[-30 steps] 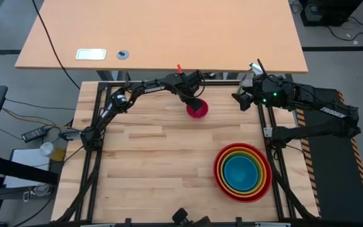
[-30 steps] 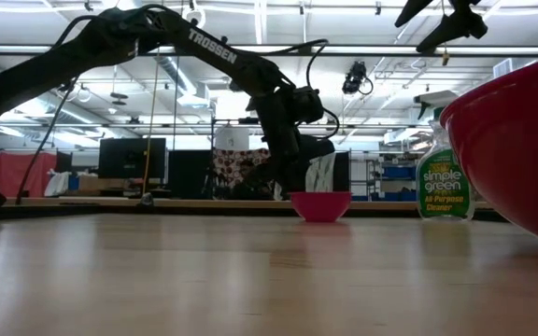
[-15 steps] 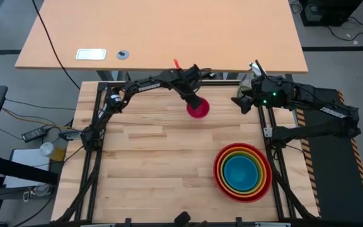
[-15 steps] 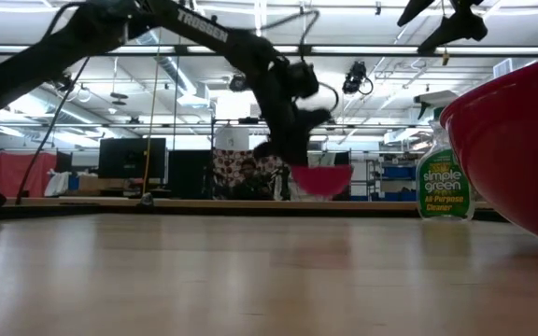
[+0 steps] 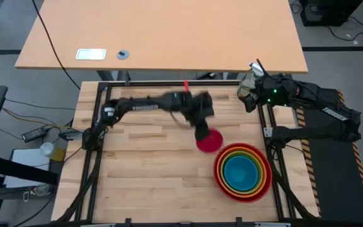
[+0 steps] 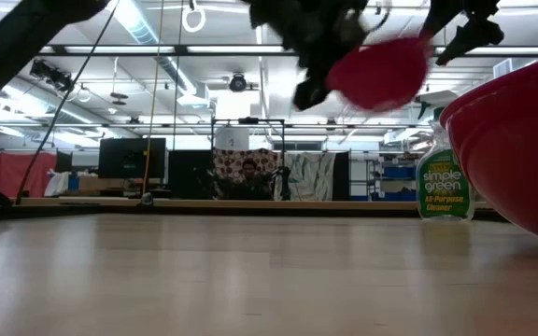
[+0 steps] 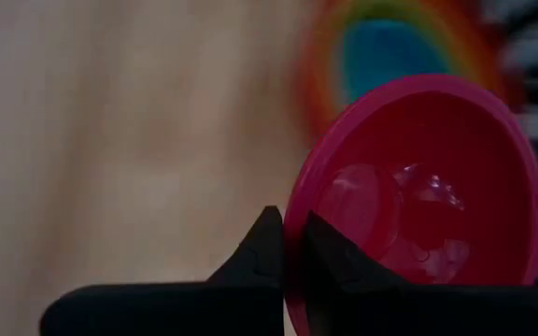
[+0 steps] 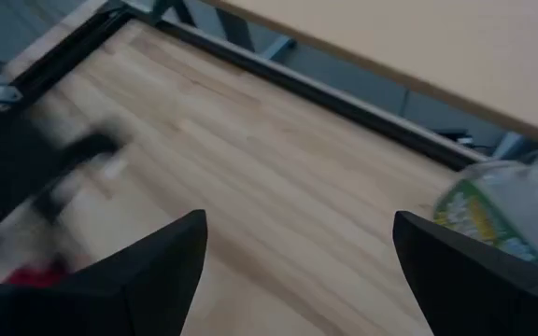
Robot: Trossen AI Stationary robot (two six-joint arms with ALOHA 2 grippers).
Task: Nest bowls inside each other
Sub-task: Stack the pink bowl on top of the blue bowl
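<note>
Left pincer (image 7: 286,245) pinching raised pink bowl (image 7: 418,196) rim

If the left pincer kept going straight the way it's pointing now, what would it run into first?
Probably the bare wooden table top left of the nested stack of glossy plastic bowls: the left pincer, shut on the small magenta pink plastic bowl, points down at the wood, though depth is unclear.
</note>
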